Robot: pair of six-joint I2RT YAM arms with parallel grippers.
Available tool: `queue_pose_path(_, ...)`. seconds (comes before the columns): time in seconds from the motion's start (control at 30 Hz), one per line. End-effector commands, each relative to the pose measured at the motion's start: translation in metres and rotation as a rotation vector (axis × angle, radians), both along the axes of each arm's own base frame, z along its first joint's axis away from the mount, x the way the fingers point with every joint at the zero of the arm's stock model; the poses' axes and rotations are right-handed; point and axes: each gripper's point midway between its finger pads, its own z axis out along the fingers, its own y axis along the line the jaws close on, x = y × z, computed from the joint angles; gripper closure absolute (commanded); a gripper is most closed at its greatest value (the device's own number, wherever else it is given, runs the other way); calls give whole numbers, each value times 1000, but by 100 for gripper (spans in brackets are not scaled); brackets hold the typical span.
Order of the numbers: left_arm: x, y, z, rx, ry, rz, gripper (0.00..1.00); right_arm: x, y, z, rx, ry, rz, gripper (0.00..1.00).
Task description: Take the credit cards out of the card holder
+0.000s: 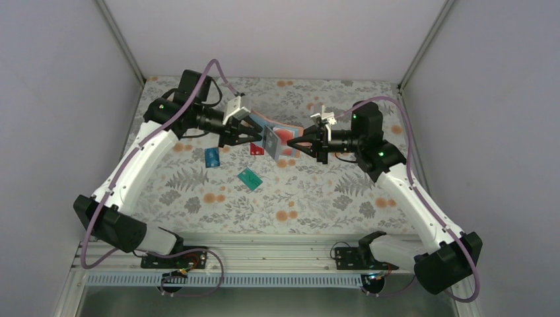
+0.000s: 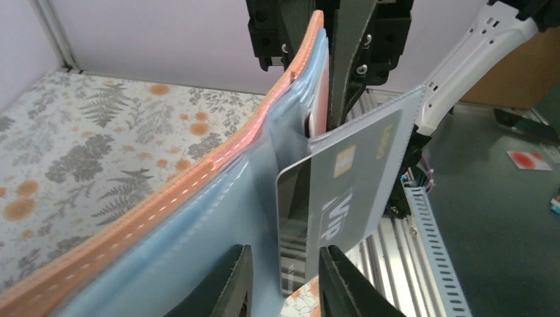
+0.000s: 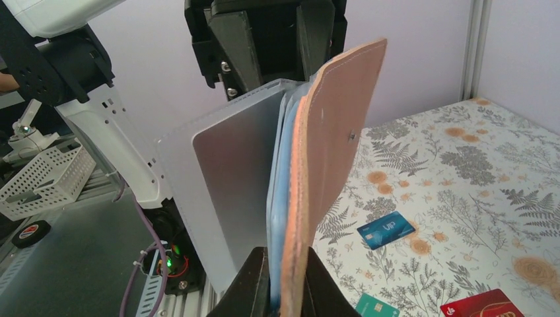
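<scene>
Credit cards of this sort are likely light, stiff and slick, so the pinch belongs flat on both faces near an exposed edge, with the pull running straight along the sleeve. The left gripper has its jaws narrowed to a slim gap around the corner of a grey card and a blue sleeve; whether the pads truly bite I cannot tell. That card sticks partly out of the card holder, a soft peach cover with floppy blue sleeves, held in the air. The right gripper is clamped on the holder's opposite edge. Below, on the floral table, lie a blue card, a teal card and a red card, none touching.
</scene>
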Motion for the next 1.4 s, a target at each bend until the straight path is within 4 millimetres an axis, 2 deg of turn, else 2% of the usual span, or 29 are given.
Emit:
queue_pose_path(0.0, -6, -8, 4, -23, -21, -53, 70, -10, -2, 13, 23, -44, 34, 96)
queue_pose_path(0.13, -10, -15, 4, -25, -22, -74, 64, -12, -2, 14, 26, -42, 43, 96)
queue_pose_path(0.3, -5, -17, 2, -21, -25, -59, 65, -14, -3, 16, 29, -50, 46, 96)
queue_pose_path(0.37, -9, -20, 4, -32, -14, -78, 71, -14, -3, 15, 27, -47, 46, 96)
queue_pose_path(0.53, -16, -21, 10, -48, -12, -107, 97, -12, -3, 14, 22, -48, 40, 96)
queue_pose_path(0.63, -18, -20, 10, -45, 0, -104, 98, -10, -3, 11, 18, -40, 30, 96)
queue_pose_path(0.73, -5, -7, 7, -26, -23, -43, 98, -4, -5, 10, 18, -32, 3, 96)
queue_pose_path(0.83, 18, 21, 2, -27, -14, 69, 98, 8, -10, 6, 10, -15, -65, 96)
queue_pose_path(0.93, 28, 42, -4, -16, -7, 136, 98, 29, -23, 3, 3, 11, -188, 96)
queue_pose_path(1.07, 34, 55, -12, 8, 17, 207, 98, 60, -44, -3, 9, 81, -332, 96)
queue_pose_path(1.13, 40, 62, -30, 40, 85, 268, 98, 75, -53, -8, 10, 122, -403, 96)
queue_pose_path(1.2, 45, 72, -62, 66, 224, 343, 98, 89, -64, -14, 1, 151, -484, 96)
queue_pose_path(1.37, 43, 94, -176, 221, 592, 484, 98, 94, -65, -21, -12, 184, -505, 96)
